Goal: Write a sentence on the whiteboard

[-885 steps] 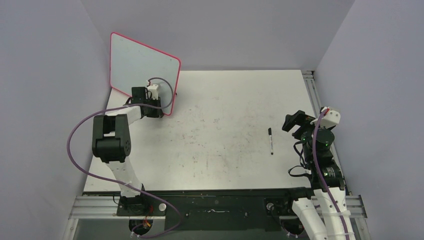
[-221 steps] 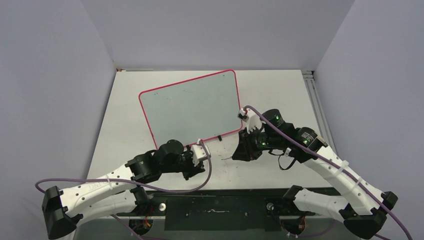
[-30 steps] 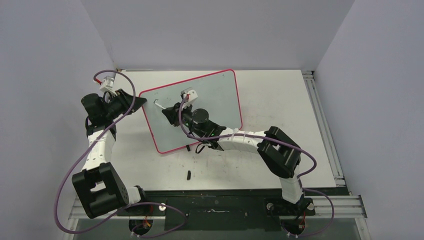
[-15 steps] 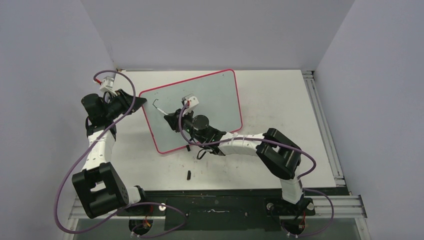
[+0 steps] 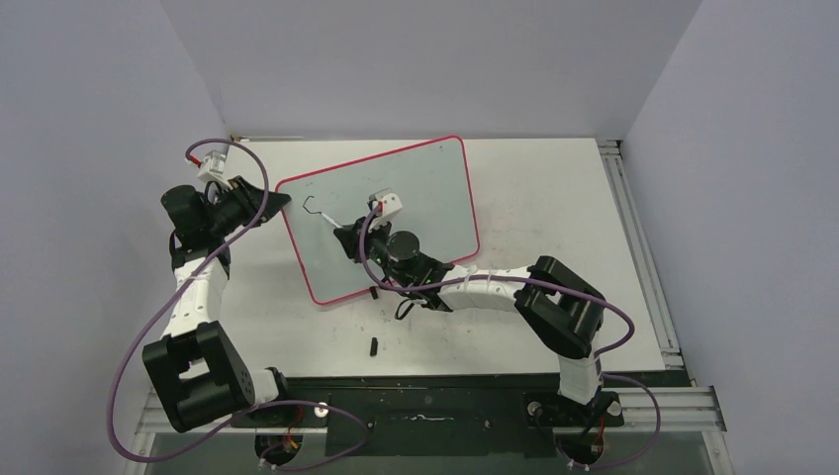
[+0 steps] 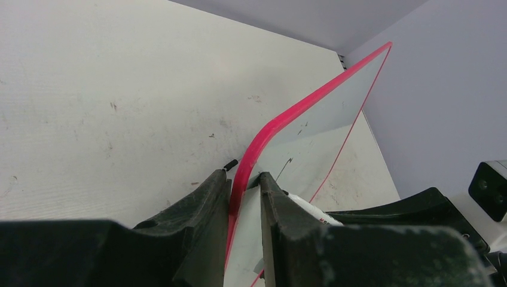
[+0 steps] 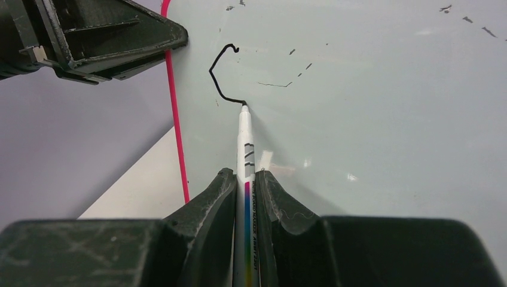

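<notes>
The whiteboard (image 5: 416,198), pale with a pink-red rim, stands slanted across the back left of the table. My left gripper (image 5: 275,202) is shut on the rim of its far-left corner (image 6: 281,119), one finger on each face. My right gripper (image 5: 346,237) is over the board's left part, shut on a white marker (image 7: 245,155) whose black tip touches the board. Of the sentence, only one hooked black stroke (image 7: 219,75) shows, ending at the marker tip; it also appears in the top view (image 5: 315,207).
A small black marker cap (image 5: 374,345) lies on the white scuffed tabletop (image 5: 554,198) near the front edge. A black foot (image 5: 373,293) sits at the board's near rim. Grey walls close in left, back and right; a metal rail (image 5: 633,218) runs along the right side.
My right gripper has slid toward the near right across the board with the marker, lengthening the black stroke into a hook. The left gripper and the board have stayed put.
</notes>
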Available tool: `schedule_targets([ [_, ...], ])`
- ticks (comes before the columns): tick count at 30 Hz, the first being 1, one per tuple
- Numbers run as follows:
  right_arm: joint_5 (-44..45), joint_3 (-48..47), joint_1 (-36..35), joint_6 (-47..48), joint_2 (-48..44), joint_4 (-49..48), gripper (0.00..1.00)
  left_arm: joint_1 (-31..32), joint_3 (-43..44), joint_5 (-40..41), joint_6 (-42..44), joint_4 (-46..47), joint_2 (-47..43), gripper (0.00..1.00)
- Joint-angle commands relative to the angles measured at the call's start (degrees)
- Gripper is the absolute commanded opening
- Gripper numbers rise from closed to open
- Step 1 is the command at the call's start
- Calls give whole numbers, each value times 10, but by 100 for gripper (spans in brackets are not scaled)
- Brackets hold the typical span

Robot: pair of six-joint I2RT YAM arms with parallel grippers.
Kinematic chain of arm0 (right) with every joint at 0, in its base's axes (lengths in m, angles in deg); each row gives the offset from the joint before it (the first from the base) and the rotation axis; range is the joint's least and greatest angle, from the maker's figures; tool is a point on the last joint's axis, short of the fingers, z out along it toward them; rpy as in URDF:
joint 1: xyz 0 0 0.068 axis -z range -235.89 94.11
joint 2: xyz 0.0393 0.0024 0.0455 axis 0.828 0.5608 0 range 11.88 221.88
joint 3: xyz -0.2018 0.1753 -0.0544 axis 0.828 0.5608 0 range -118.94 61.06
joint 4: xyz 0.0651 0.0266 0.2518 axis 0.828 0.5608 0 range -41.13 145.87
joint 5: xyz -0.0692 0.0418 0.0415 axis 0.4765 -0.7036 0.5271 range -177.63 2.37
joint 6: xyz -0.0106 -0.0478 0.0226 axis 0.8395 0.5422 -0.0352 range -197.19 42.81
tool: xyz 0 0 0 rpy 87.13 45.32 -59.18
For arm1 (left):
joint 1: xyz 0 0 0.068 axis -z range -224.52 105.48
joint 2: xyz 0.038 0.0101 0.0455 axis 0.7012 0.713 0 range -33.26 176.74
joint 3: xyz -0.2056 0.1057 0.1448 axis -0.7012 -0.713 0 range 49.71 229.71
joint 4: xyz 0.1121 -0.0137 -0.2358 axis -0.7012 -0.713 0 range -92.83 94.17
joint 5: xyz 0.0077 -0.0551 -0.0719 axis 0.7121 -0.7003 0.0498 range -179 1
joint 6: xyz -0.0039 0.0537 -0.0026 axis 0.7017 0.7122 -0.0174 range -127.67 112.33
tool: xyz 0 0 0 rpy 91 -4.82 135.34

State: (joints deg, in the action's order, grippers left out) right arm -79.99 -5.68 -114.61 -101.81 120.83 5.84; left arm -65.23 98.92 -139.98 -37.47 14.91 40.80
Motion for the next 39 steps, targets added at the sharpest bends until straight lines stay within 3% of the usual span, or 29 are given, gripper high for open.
schedule_targets([
  [1, 26, 15, -3, 18, -13, 22, 5, 2, 3, -14, -3, 23, -8, 21],
  [22, 1, -34, -30, 34, 21, 34, 5, 2, 2, -11, -1, 21, -9, 21],
  [32, 10, -8, -40, 52, -62, 38, 5, 1, 3, -5, 7, 9, -10, 21],
  [39, 20, -2, -21, 62, -70, 44, 5, 1, 4, -3, 10, 4, -9, 21],
])
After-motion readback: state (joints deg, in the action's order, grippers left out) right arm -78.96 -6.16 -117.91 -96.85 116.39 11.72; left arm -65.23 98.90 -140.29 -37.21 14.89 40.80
